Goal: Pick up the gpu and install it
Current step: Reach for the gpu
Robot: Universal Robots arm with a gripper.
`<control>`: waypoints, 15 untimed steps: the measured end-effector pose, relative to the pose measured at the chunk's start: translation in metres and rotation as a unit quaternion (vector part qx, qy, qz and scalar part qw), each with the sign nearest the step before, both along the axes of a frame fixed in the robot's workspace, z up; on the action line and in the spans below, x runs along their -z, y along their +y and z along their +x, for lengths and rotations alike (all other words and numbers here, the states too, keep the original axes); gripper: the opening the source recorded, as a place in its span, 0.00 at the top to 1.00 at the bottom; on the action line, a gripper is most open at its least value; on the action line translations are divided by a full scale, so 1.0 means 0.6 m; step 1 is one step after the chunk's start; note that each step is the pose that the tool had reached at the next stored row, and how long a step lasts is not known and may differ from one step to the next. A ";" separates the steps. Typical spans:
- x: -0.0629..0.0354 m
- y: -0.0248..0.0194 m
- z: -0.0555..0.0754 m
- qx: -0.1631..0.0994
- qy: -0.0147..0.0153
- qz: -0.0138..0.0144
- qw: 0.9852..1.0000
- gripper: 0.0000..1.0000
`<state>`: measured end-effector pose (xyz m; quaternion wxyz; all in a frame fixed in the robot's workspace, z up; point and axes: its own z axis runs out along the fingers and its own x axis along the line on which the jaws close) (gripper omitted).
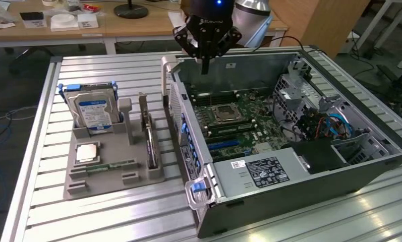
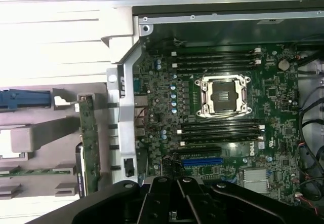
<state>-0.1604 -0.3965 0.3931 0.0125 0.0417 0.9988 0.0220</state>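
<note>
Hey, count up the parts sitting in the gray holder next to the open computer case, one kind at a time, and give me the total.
hard drive: 1
gpu: 1
processor chip: 1
memory stick: 1
Total: 4 parts in the gray holder

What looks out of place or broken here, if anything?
Nothing stands out. The gpu stands on edge in the gray holder, the hard drive sits upright in it too, and the computer case lies open with nothing spilled.
</note>
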 end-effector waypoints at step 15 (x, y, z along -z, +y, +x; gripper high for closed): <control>0.000 0.0028 -0.071 0.005 0.000 0.000 1.000 0.89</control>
